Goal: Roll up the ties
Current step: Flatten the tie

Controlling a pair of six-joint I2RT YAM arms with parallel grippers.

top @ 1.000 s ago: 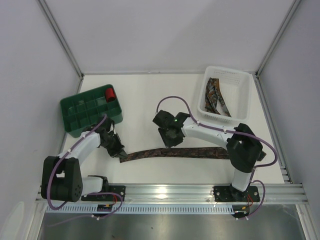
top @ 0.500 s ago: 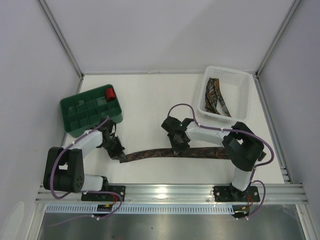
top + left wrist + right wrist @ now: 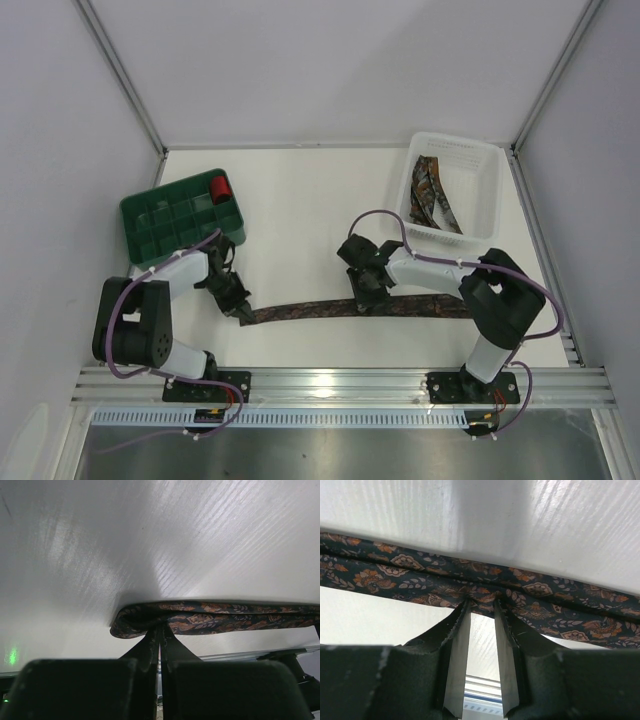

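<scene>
Winding wants tension: left gripper [image 3: 160, 630] is clamping the tie [image 3: 215, 620] at its 9 o'clock tip, right gripper [image 3: 481, 602] is pinching mid-length.

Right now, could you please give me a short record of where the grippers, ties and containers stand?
tie on table: stretched left to right
left gripper: shut on its left end
right gripper: tips at its middle, grip unclear
white basket: holds more ties
green tray: red roll in far right compartment
</scene>
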